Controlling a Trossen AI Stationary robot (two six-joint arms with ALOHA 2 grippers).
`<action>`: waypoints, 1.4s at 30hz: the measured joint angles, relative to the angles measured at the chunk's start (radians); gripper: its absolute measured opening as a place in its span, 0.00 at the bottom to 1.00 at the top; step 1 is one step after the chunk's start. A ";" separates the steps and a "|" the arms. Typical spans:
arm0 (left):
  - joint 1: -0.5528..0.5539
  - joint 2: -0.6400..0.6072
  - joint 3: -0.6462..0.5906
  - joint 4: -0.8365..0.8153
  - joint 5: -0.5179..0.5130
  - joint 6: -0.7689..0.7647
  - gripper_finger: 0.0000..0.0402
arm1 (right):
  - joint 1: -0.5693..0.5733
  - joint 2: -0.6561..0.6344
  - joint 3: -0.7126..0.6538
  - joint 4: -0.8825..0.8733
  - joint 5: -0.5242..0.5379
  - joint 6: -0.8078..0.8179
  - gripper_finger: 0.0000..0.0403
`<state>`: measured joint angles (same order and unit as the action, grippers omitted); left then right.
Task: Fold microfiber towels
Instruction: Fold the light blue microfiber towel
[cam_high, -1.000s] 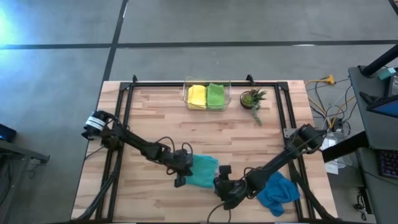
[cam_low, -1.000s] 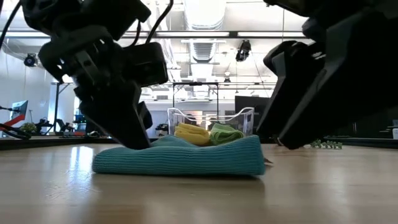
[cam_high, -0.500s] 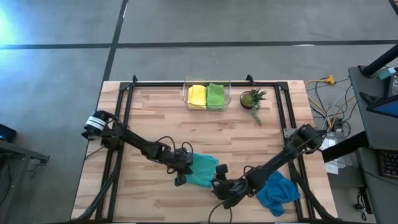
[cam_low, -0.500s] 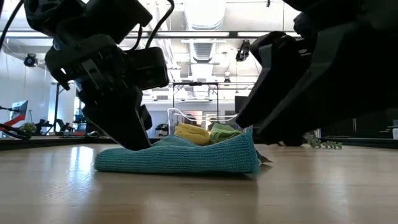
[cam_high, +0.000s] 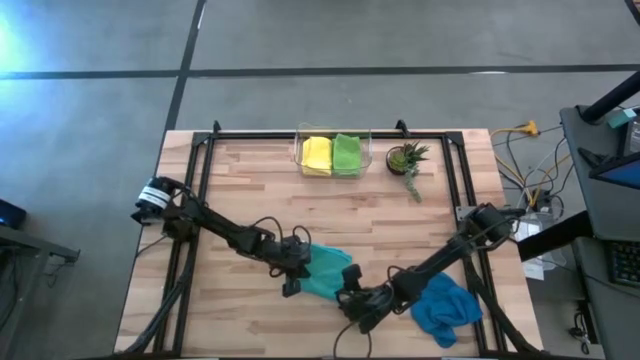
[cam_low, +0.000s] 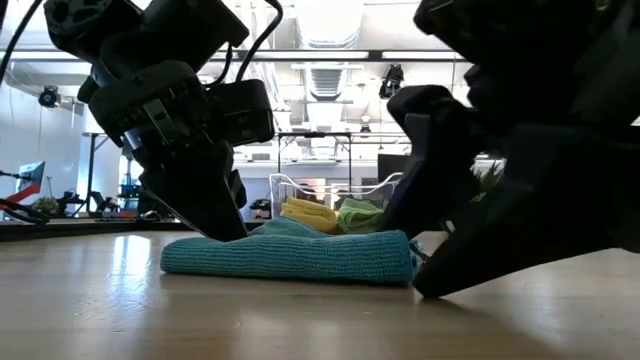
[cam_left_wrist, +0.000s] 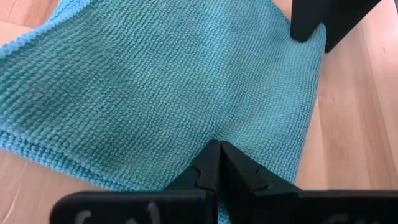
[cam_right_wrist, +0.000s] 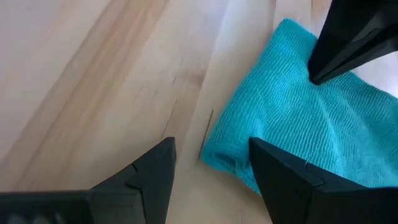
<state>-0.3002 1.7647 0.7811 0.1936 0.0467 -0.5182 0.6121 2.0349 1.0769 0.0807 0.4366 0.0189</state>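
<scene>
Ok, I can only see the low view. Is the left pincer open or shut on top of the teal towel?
Observer: Shut. Its wrist view shows the left pincer with both fingers together, tips against the teal towel.
Operator: And the other one?
Observer: The right pincer is open, with the towel's corner right at the gap between its fingers.
Operator: Where's the blue one?
Observer: From above, the blue towel lies crumpled beside the right arm.
</scene>
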 joint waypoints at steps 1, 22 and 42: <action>0.000 0.000 0.000 0.000 0.001 -0.001 0.00 | -0.005 0.006 0.001 0.003 -0.006 0.005 0.50; 0.000 0.000 -0.002 -0.012 0.014 -0.025 0.00 | -0.025 0.041 0.005 -0.020 -0.031 0.150 0.35; -0.002 -0.024 -0.002 -0.035 0.035 -0.025 0.00 | -0.042 -0.026 0.007 -0.107 -0.028 0.217 0.03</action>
<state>-0.3018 1.7402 0.7792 0.1583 0.0814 -0.5434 0.5704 2.0092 1.0843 -0.0265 0.4087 0.2356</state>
